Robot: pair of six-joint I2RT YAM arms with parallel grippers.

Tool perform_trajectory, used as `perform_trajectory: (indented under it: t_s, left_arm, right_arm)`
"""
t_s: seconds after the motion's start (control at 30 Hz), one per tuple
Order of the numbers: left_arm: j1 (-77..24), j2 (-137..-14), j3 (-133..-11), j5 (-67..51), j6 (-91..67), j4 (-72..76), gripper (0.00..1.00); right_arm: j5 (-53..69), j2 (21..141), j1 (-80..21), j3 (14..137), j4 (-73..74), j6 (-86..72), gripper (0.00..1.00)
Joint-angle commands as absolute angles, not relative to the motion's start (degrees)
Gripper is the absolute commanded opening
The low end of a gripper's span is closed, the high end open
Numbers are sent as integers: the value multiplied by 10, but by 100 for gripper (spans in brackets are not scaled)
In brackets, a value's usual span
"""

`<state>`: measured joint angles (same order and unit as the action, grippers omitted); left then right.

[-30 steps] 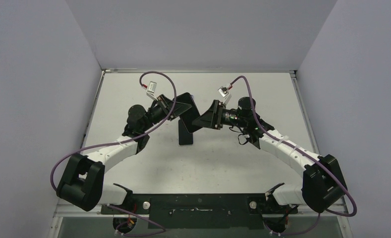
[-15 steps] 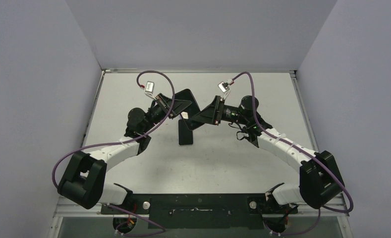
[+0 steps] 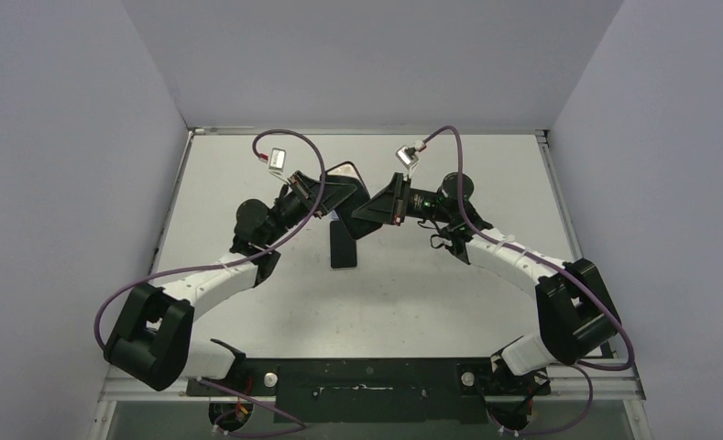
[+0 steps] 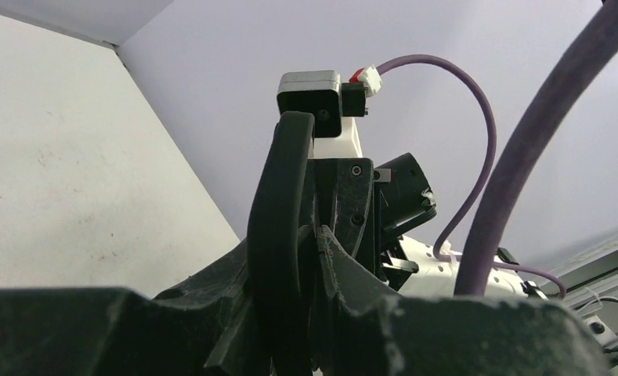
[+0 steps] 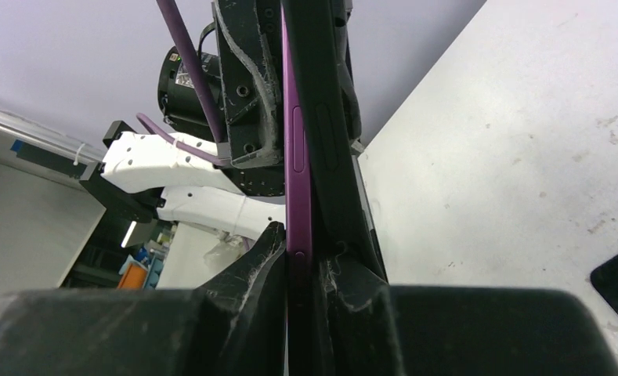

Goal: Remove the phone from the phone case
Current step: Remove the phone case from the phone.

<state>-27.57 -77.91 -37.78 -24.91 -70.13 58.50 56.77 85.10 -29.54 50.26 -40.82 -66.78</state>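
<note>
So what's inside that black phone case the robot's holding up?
A purple phone: its thin edge shows against the black phone case, pinched in the right tool. Its screen shows from above; its back is hidden by the case.

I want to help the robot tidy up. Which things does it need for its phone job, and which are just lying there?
For the job:
- purple phone, held up
- black case, held up

Just lying about:
- flat black slab on the table, untouched; I can't tell what it is
</note>
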Motion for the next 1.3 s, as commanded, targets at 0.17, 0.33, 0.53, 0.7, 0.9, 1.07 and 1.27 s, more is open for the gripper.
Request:
perform_trajectory:
  t_s: [0.17,0.33,0.53,0.7,0.9,1.07,1.27]
  left_arm:
    - [-245,-715,-382,-342,-656,534,46]
    - [-233,-681,-369,-319,-637,509,60]
    - [-226,-641,-360,-293,-593,441,68]
    - [-237,-636,-349,-282,-563,395,68]
    - [-262,-656,-346,-276,-545,382,60]
    - [-274,-666,-345,-266,-542,385,48]
    - [-278,-684,-348,-261,-542,377,43]
  right_arm:
    - [525,838,-287,530,-501,-693,0]
    - [520,831,-274,529,-505,-704,0]
    - [514,823,-263,526,-510,-716,0]
    - [514,822,-261,534,-511,-720,0]
    - [514,826,-261,540,-520,-728,0]
    - [514,827,-261,543,-526,-732,0]
    - [516,827,-261,544,-533,-736,0]
